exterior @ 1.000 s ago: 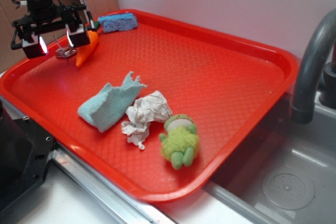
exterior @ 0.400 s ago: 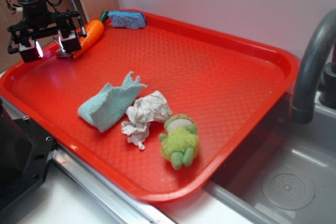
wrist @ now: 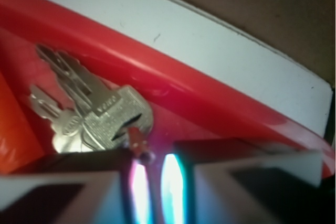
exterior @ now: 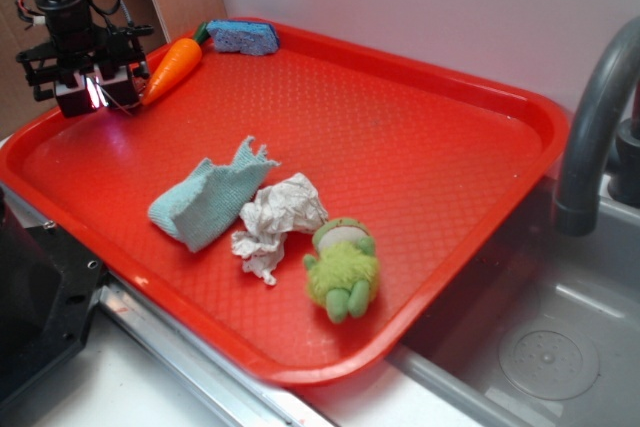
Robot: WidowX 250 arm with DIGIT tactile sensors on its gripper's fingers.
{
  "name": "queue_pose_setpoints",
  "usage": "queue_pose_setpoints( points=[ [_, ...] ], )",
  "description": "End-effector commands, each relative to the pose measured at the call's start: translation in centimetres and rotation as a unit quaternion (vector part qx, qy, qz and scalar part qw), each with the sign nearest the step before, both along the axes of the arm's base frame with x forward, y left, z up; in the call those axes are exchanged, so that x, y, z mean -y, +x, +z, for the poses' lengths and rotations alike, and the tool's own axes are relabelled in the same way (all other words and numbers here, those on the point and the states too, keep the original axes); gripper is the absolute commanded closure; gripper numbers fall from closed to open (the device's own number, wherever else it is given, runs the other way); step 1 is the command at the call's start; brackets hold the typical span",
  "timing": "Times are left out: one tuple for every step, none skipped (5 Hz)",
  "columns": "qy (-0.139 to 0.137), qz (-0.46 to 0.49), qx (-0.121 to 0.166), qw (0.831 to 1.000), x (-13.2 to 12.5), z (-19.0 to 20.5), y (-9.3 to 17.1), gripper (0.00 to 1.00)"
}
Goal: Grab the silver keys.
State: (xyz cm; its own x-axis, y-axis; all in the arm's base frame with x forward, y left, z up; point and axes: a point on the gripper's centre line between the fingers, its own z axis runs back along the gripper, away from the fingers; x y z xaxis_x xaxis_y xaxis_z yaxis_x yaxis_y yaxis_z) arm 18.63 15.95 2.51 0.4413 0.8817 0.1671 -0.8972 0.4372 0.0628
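The silver keys (wrist: 94, 114) are a small bunch of flat grey keys lying against the red tray's rim (wrist: 184, 87), right in front of my fingers. In the exterior view only a thin glint of them (exterior: 124, 99) shows beside my gripper (exterior: 95, 95) at the tray's far left corner. In the wrist view my gripper (wrist: 152, 161) has its jaws almost together, with a thin dark piece of the bunch pinched between the pads. An orange toy carrot (exterior: 170, 67) lies just to the right of the gripper.
The red tray (exterior: 540, 117) holds a blue sponge (exterior: 243, 37) at the back, a teal cloth (exterior: 210, 197), a crumpled paper (exterior: 275, 222) and a green plush frog (exterior: 343, 265) in the middle. A grey faucet (exterior: 590, 117) and a sink (exterior: 540, 347) stand on the right.
My gripper has moved left toward the tray's corner and its jaws have closed from wide apart to nearly together. The carrot and the sponge have shifted toward the back.
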Motion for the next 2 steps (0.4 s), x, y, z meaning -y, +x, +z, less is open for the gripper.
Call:
queue_pose_setpoints(
  points=[
    [0.013, 0.004, 0.011, 1.000, -0.47, 0.75, -0.32, 1.00],
    [0.012, 0.001, 0.013, 1.000, -0.31, 0.89, -0.40, 1.00]
  ],
)
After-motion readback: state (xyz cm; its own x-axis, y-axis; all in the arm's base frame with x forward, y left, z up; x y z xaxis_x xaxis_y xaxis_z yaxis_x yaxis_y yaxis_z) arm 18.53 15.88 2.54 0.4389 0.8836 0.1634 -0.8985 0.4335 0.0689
